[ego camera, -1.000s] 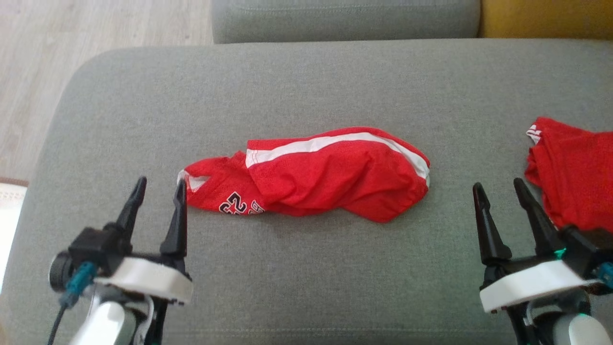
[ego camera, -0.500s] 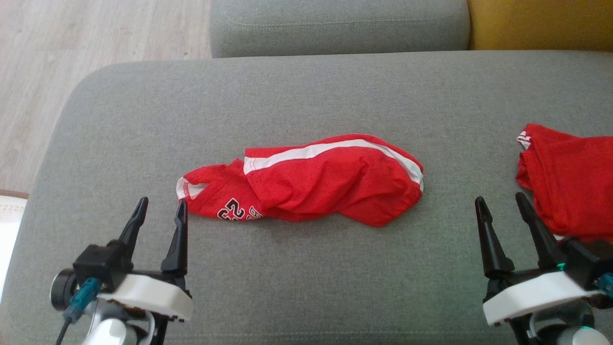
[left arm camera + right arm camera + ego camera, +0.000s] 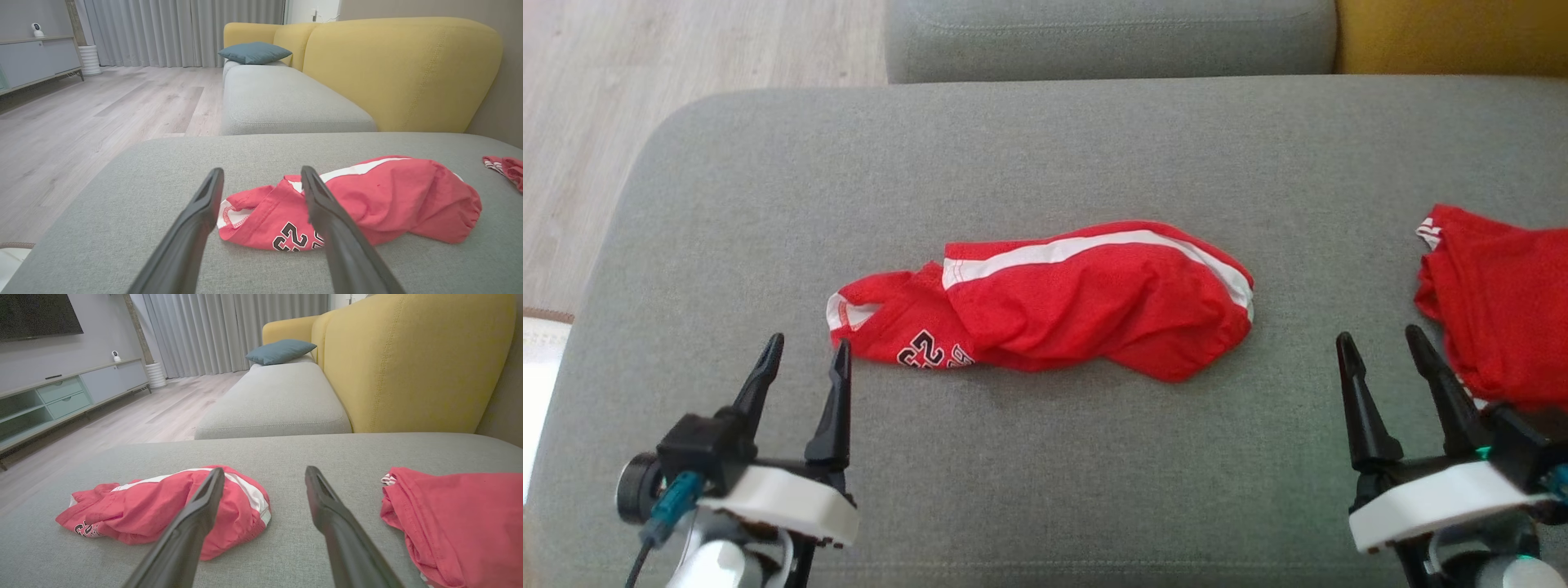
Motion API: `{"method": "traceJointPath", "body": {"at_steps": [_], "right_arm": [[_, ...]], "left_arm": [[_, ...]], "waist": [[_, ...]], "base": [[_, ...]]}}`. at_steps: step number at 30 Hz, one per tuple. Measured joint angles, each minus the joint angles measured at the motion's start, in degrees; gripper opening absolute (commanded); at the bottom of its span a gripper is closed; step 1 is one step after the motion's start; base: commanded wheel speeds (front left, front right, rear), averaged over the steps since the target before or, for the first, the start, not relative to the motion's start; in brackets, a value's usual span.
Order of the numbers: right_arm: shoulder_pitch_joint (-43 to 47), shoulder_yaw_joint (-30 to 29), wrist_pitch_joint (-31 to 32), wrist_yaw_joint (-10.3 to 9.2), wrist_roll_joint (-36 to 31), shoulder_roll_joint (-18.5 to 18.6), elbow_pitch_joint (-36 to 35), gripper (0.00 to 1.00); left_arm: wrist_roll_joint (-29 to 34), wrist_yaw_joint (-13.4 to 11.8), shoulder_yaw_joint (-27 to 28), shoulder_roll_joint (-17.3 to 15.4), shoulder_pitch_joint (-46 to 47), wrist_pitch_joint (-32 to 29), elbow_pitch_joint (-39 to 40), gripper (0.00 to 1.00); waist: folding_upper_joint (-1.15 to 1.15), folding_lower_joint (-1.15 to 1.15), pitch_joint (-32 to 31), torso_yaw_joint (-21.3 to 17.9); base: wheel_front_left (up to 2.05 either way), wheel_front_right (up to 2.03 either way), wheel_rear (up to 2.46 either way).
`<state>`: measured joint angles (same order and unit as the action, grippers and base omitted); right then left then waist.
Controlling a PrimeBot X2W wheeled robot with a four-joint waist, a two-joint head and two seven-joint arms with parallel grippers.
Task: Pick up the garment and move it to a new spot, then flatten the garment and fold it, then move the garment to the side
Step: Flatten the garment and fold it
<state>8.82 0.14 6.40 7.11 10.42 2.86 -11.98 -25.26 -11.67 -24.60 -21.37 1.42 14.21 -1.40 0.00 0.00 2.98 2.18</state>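
Crumpled still, red garment (image 3: pixel 1054 298) on grey cushion (image 3: pixel 1045 147), both claws spread

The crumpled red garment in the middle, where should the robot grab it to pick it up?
Probably the thin white-trimmed end of the red garment, coming from the robot's left with the open left gripper. That end lies flat and sticks out nearest that gripper; the middle is a bulky bunch.
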Motion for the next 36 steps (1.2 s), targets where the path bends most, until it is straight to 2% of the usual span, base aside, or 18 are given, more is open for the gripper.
{"method": "traceJointPath", "body": {"at_steps": [3,6,11,17,25,29,36], "right_arm": [[-0.03,-0.03,0.00,0.00,0.00,-0.03,-0.24,1.00],[-0.21,-0.14,0.00,0.00,-0.01,-0.05,-0.70,1.00],[-2.14,0.31,0.00,0.00,-0.01,-0.07,-0.98,1.00],[-4.96,1.02,-0.12,0.00,-0.01,-0.05,-0.83,1.00],[-5.96,0.71,-0.92,0.00,0.00,-0.07,0.09,1.00],[-5.97,0.70,-1.19,0.00,0.01,-0.07,0.54,1.00],[-6.28,0.65,-1.36,0.00,0.10,-0.10,0.93,1.00]], "left_arm": [[0.02,0.16,-0.81,0.00,0.74,-0.38,0.12,1.00],[0.37,1.47,-2.15,0.19,3.58,-1.81,-0.07,1.00],[-1.48,6.00,-5.63,4.07,13.34,-7.04,-4.28,1.00],[-6.11,10.62,-6.80,8.04,23.59,-14.38,-16.19,1.00],[-10.48,13.28,-5.69,9.21,31.15,-20.25,-31.07,1.00],[-11.60,13.80,-5.48,9.80,33.10,-22.26,-35.61,1.00],[-12.38,15.37,-4.98,10.46,35.29,-21.58,-40.02,1.00]], "waist": [[0.00,0.00,0.78,0.26],[0.00,0.00,2.04,0.45],[0.00,0.00,5.22,0.30],[0.00,0.01,9.12,-1.25],[0.00,0.01,11.89,-4.33],[0.00,0.00,12.25,-4.94],[0.00,0.01,12.69,-5.37]], "base": [[0.00,0.00,0.00],[0.00,0.00,0.00],[0.00,0.00,0.00],[0.00,0.00,0.00],[0.00,0.00,0.00],[0.00,0.00,0.00],[0.00,0.00,0.00]]}}
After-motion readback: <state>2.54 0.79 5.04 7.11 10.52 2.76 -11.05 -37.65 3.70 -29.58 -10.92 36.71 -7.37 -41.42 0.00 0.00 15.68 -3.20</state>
